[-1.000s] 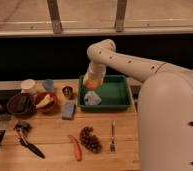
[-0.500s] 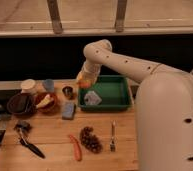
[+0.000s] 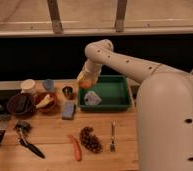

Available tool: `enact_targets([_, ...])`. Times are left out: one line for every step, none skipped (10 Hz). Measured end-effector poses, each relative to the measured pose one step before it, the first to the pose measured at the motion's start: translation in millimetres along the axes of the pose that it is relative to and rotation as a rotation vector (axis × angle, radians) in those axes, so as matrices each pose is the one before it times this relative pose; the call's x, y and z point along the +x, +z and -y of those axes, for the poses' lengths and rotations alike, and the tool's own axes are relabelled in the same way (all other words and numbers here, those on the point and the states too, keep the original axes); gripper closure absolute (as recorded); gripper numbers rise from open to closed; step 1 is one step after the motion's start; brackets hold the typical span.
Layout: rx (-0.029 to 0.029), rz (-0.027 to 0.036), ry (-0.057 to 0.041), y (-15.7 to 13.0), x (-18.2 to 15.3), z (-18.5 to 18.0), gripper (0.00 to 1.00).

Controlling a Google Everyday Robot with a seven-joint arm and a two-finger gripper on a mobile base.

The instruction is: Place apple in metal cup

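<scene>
My gripper hangs at the end of the white arm, above the left rim of the green tray. It is shut on the apple, a small yellow-orange fruit held in the air. The metal cup, short and dark silver, stands on the wooden table just left of the tray. It is a little lower and to the left of the apple. The apple is above the table and does not touch the cup.
A pale object lies in the tray. A bluish-grey cup and a cream cup stand behind a red bowl and a dark bowl. A blue sponge, carrot, dark cluster, fork and black utensil lie in front.
My gripper has carried the apple to the left, from over the tray to its left rim, closer to the metal cup.
</scene>
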Motion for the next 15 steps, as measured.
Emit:
enact_targets([0.00094, -0.00583, 0.00271, 0.17, 2.37, 9.19, 1.0])
enact_targets([-0.00288, -0.01353, -0.01255, 4.1, 4.66, 5.43, 1.0])
enact_targets([-0.00288, -0.00872, -0.0107, 4.09, 0.9, -1.97, 1.0])
enact_targets([-0.00642, -0.0152, -0.0174, 8.39, -0.57, -7.45, 1.0])
enact_targets([-0.00532, -0.01322, -0.01486, 8.63, -3.47, -8.98, 1.0])
enact_targets([-0.008, -0.01567, -0.02062, 10.43, -4.58, -13.38, 1.0])
enact_targets([-0.0121, -0.01263, -0.02183, 8.43, -4.09, -13.34, 1.0])
enact_targets([-0.00678, -0.00707, -0.01482, 4.76, -2.52, -4.43, 1.0])
enact_targets([-0.00839, -0.0058, -0.0131, 4.86, -2.88, -3.14, 1.0])
enact_targets([-0.00418, -0.00616, -0.01251, 4.86, -2.65, -3.91, 1.0])
enact_targets([-0.00659, -0.00452, -0.01288, 4.5, -2.69, -6.22, 1.0])
enact_targets([-0.0102, -0.0036, -0.01656, 5.72, -3.25, -8.37, 1.0])
enact_targets([-0.00631, 0.00214, -0.00793, 3.48, -3.38, -3.6, 1.0])
enact_targets([-0.0064, 0.00622, -0.0094, 2.46, -3.6, -3.17, 1.0])
enact_targets([-0.01039, 0.00629, -0.01331, 3.11, -3.83, -5.28, 1.0])
